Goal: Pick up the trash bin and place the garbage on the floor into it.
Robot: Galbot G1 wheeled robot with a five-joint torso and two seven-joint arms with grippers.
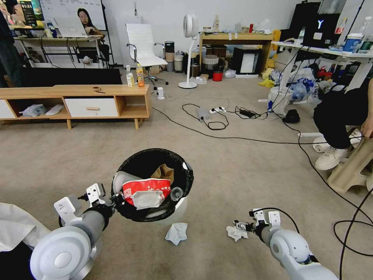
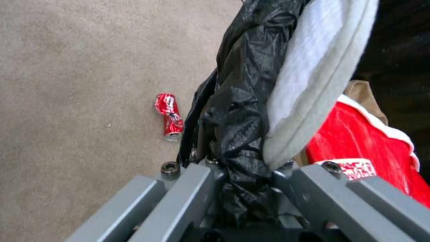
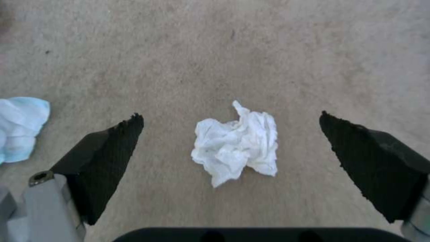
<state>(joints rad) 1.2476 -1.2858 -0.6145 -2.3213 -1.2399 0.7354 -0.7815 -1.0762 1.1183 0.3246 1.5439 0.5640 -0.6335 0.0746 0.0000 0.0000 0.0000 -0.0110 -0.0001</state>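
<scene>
My left gripper point(image 1: 115, 200) holds the trash bin point(image 1: 175, 213), a white bin with a black liner, lifted off the floor point(image 1: 241, 167). In the left wrist view that gripper point(image 2: 242, 174) is shut on the liner-covered rim. A red-and-white noodle cup point(image 1: 145, 188), a brown paper scrap point(image 1: 164, 172) and a small bottle point(image 1: 176, 193) lie inside the bin. A crushed red can point(image 2: 169, 116) lies on the carpet below. My right gripper point(image 1: 243, 226) is low at a crumpled white tissue point(image 1: 235, 233). Its open fingers point(image 3: 114, 148) are still above the tissue point(image 3: 235, 146). Another pale tissue point(image 1: 176, 232) lies beside the bin.
Black cables point(image 1: 233, 138) and a power strip point(image 1: 217, 110) cross the carpet ahead and loop at the right point(image 1: 349, 233). A low wooden cabinet point(image 1: 77, 101) stands at the left. A person sits on a stool point(image 1: 349, 167) at the right.
</scene>
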